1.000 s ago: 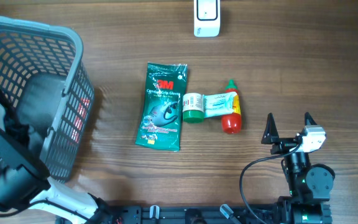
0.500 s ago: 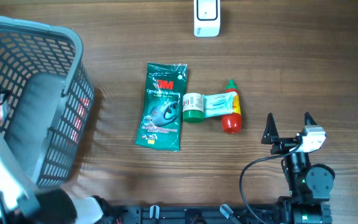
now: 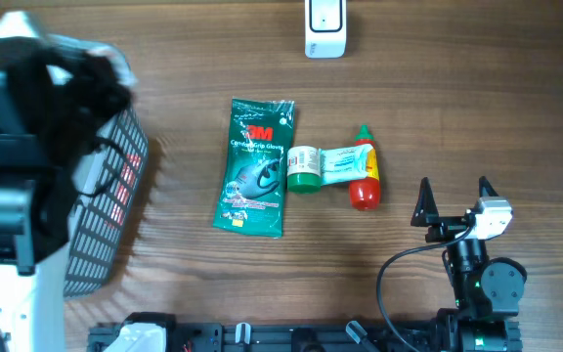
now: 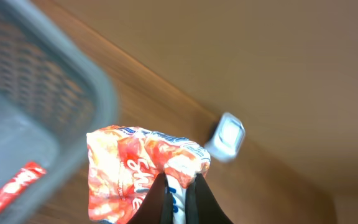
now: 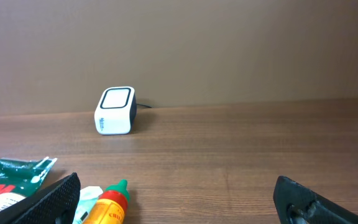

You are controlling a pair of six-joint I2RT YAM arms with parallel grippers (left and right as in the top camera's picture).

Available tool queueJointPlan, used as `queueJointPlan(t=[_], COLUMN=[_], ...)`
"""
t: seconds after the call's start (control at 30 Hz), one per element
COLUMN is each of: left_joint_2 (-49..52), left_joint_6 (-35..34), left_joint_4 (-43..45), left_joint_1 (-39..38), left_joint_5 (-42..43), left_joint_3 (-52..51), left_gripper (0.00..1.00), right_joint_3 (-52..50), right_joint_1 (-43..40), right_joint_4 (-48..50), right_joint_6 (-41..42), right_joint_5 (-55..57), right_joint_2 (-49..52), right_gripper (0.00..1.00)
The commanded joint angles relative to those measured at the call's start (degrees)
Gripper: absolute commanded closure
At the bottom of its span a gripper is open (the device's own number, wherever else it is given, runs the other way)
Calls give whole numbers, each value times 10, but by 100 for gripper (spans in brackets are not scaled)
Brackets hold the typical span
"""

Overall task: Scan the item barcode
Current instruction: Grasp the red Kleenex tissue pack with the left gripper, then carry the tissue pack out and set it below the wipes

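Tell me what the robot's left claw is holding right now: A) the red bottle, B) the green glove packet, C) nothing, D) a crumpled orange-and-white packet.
D: the left wrist view shows the left gripper pinched shut on a crumpled orange-and-white packet; the green glove packet and red bottle lie on the table.

Table layout, clock positions read from the table's middle in the overhead view

The scanner (image 3: pixel 324 27) stood at 12 o'clock by the far edge. The basket (image 3: pixel 115 196) sat at 9 o'clock, with the left arm (image 3: pixel 13 196) over it and a stick sachet (image 4: pixel 11 186) lying inside. The glove packet (image 3: pixel 255 166) lay at the middle. The capped tube (image 3: pixel 323 166) touched it at its 3 o'clock, and the sauce bottle (image 3: pixel 364 181) lay under the far end of a light-blue packet. The right gripper (image 3: pixel 454 200) was at 4 o'clock, apart from the bottle.
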State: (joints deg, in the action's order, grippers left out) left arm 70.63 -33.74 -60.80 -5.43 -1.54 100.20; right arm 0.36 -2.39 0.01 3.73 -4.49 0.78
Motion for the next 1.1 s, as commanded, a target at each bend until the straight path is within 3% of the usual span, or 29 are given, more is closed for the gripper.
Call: queueJointPlan(t=[0.0,0.13,0.3,0.43,0.5,0.77,1.07], left_joint_2=[38,96,182,249,280,372,452], left_joint_6=[55,25,-149,-336,-374,-377,-376], left_joint_4=[-28,-68,-125,-140,-131,-68,-30], left_joint_1=[-126,-212,-290,-339,-364,-450,-460], left_joint_5=[-24,-56,-56,-54,-53,-39,-33], left_joint_3=[5,-7,-23,-57,-71,-74,-74], left_gripper=[96,96,96,96,96,96,96], right_joint_3=[-1,-1,-1,-1,-1,-1,-1], right_joint_1=[0,0,0,0,0,0,0], right_joint_4=[3,3,3,3,3,3,3], right_joint_6=[-7,-7,-7,-7,-7,-7,-7], right_joint_5=[-7,-7,-7,-7,-7,-7,-7], right_joint_2=[-3,-3,-3,-3,-3,-3,-3], right_gripper=[0,0,0,0,0,0,0])
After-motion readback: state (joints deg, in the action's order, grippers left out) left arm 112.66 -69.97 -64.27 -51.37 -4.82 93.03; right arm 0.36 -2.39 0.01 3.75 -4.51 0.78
